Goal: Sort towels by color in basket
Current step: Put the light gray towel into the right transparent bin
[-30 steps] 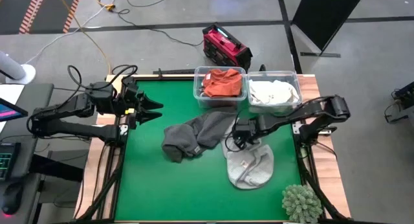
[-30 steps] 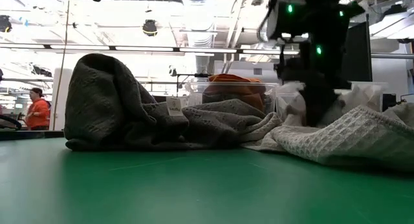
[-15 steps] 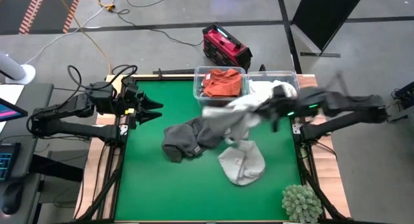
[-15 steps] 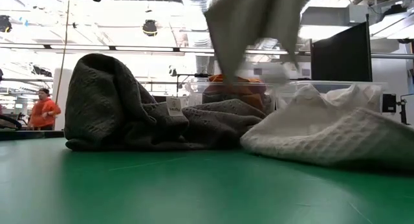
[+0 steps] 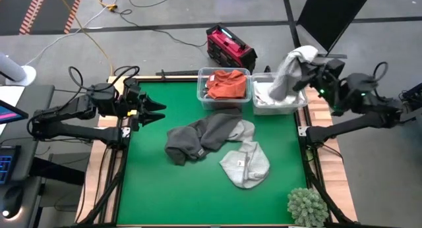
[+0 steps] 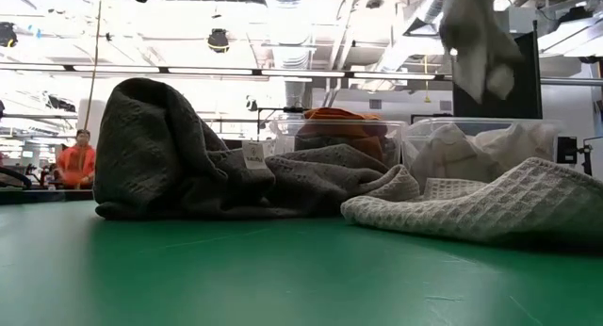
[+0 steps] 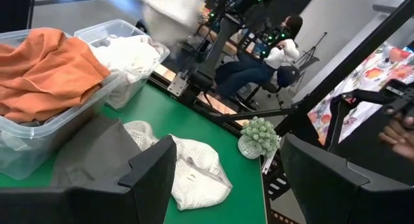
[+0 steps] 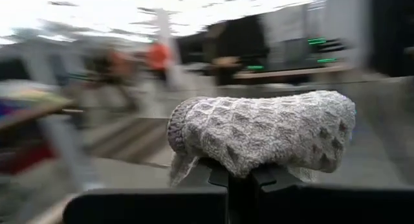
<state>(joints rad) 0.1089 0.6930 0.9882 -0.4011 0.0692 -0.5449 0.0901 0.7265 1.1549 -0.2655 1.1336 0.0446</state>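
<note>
Two clear bins (image 5: 224,104) – five towels (image 5: 201,137), one plant ball (image 5: 307,207), two arms (image 5: 72,116).

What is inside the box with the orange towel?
A dark grey cloth shows under the rust-orange towel, heaped in the left clear bin. Anything else beneath it is covered.

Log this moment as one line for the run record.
right hand: shut on light grey waffle-weave towel, held above clear plastic bin of white towels | left hand: open, idle at table's left edge | dark grey towel: on green mat
</note>
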